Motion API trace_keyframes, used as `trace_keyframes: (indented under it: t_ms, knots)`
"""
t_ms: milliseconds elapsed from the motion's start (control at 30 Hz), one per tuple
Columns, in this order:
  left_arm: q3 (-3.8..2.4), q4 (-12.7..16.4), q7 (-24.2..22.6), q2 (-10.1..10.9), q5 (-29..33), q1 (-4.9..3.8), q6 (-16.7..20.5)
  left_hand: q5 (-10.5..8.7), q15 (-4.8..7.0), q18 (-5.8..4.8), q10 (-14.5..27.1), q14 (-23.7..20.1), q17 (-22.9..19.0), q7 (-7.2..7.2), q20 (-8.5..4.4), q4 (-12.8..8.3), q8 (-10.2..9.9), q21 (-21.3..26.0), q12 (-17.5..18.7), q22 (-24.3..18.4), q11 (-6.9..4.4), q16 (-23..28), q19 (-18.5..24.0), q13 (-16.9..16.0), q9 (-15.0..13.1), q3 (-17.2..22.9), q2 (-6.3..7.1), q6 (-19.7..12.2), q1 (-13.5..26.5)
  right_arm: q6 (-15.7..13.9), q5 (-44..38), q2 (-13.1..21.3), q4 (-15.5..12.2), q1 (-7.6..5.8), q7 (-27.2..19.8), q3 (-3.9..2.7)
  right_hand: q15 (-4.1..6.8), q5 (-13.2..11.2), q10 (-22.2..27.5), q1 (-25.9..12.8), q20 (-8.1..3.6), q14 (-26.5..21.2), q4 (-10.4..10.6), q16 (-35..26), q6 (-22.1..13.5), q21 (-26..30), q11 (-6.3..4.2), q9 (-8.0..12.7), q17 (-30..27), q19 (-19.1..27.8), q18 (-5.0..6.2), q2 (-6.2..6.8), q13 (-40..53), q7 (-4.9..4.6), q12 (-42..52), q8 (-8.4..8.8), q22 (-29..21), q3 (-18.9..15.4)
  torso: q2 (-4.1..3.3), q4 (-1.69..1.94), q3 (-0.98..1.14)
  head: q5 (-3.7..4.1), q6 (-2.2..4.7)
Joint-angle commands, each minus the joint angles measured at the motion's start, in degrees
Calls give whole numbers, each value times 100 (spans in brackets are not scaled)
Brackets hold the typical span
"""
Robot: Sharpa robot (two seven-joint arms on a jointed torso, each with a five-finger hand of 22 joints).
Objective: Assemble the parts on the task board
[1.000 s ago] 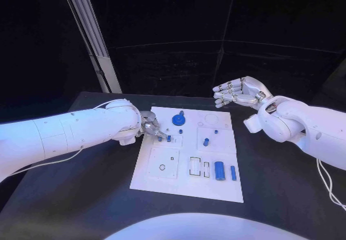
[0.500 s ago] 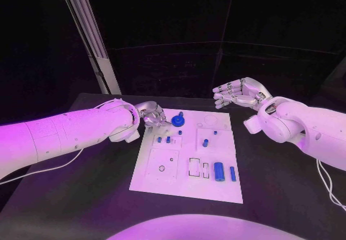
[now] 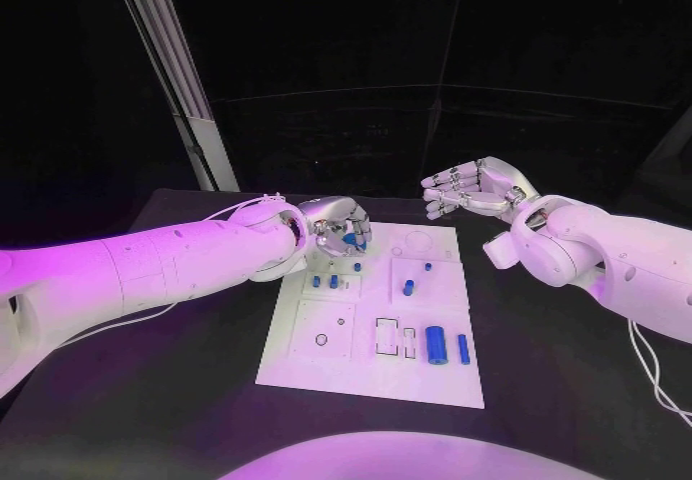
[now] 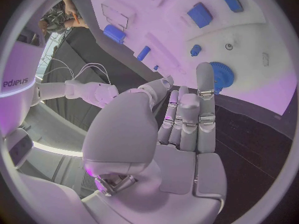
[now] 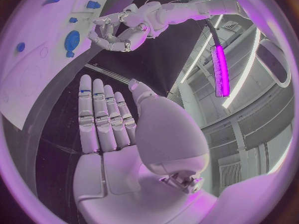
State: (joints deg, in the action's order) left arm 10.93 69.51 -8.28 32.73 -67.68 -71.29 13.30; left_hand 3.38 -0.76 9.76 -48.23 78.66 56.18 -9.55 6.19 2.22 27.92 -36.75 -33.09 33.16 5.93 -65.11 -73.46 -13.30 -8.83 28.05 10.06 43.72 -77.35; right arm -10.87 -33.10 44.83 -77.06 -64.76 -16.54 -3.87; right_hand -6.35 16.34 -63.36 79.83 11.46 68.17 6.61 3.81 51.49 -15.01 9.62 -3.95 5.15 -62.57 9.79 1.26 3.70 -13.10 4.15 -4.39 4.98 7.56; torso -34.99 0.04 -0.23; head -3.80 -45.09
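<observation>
a: the left hand [image 3: 335,228] hovers with fingers loose, grasping nothing, over the blue gear [image 4: 221,75] at the task board [image 3: 303,362]'s 11 o'clock corner.
b: so it is reaching; next it must grasp the gear. the right hand [image 3: 473,187] at 1 o'clock waits, released.

We see the left hand [image 3: 335,222] hovering over the upper left corner of the task board [image 3: 346,370], blocking the blue gear [image 4: 221,75] there. The right hand [image 3: 470,186] hangs beyond the upper right corner, leaving the board's lower half open.
</observation>
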Motion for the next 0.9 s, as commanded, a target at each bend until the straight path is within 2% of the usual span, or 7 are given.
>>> trace_keyframes:
  t_ms: [33, 67, 133, 267, 333, 567, 900]
  knots:
    - [32, -101, -256, -77, -851, -6, -415, -5, 10, 77, -16, 201, 330, 13, -11, -19, -143, -54, 128, 7, -21, -317, -144, 136, 95, -121, 58, 126, 60, 23, 1, -6, -6, -11, -51, -3, 0, -13, 46, -61, 36, -28, -8, -4, -36, 29, -1, 0, -5, -15, 55, 14, -8, -49, 29, -12, -5, -12, -11, -16, 2, 10, 6]
    - [52, -149, -232, -122, -937, -6, -524, -8, 20, 70, -57, 308, 516, 26, -16, -43, -249, -94, 214, 22, -31, -502, -243, 238, 161, -211, 56, 234, 74, 22, 1, -6, -7, -11, -51, -3, 0, -13, 46, -61, 36, -28, -8, -4, -36, 29, -1, 0, -5, -15, 55, 14, -8, -49, 29, -12, -5, -12, -4, 5, 1, 29, 0]
    - [67, -185, -210, -155, -995, -5, -607, -6, 22, 64, -92, 383, 678, 34, -25, -58, -320, -156, 274, 72, -34, -649, -314, 309, 206, -276, 43, 314, 84, 22, 1, -7, -7, -11, -51, -3, 0, -13, 46, -61, 36, -28, -8, -4, -36, 29, -1, 0, -5, -15, 55, 14, -8, -49, 29, -12, -5, -12, -3, 9, 0, 33, -3]
    - [108, -306, -118, -275, -1197, 0, -804, -1, 38, -44, -248, 553, 1062, 45, -48, -108, -538, -779, 435, 702, -47, -1002, -590, 510, 331, -431, -31, 525, 78, 25, 1, -14, -7, -11, -55, -3, 0, -13, 46, -61, 36, -28, -8, -4, -36, 29, -1, 0, -5, -15, 55, 14, -8, -49, 29, -12, -5, -12, 0, 10, 0, 33, -8]
    - [118, -365, -66, -330, -1272, 2, -836, -3, 40, -60, -270, 567, 1090, 45, -50, -117, -584, -866, 472, 793, -44, -1035, -622, 552, 355, -460, -48, 562, 78, 27, 1, -15, -6, -11, -56, -3, 0, -13, 46, -61, 36, -28, -8, -4, -36, 29, -1, 0, -5, -15, 55, 14, -8, -49, 29, -12, -5, -12, -1, 11, -5, 38, -7]
    - [128, -589, 65, -497, -1425, 5, -833, 0, 47, -105, -341, 611, 1159, 47, -53, -147, -699, -1118, 559, 1054, -43, -1118, -716, 657, 415, -506, -111, 662, 55, 30, 1, -22, 0, -11, -58, -3, 0, -13, 46, -61, 36, -28, -8, -4, -36, 29, -1, 0, -5, -15, 55, 14, -8, -49, 29, -12, -5, -12, -1, -11, 3, 18, 1]
    - [129, -792, 126, -653, -1487, 12, -905, 3, 52, -129, -391, 630, 1169, 54, -57, -162, -784, -1266, 629, 1210, -46, -1149, -764, 738, 454, -499, -193, 738, 29, 34, 1, -39, 5, -11, -60, -3, 0, -13, 46, -61, 36, -28, -8, -4, -36, 29, -1, 0, -5, -15, 55, 14, -8, -49, 29, -12, -5, -12, -2, 5, 7, 30, 10]
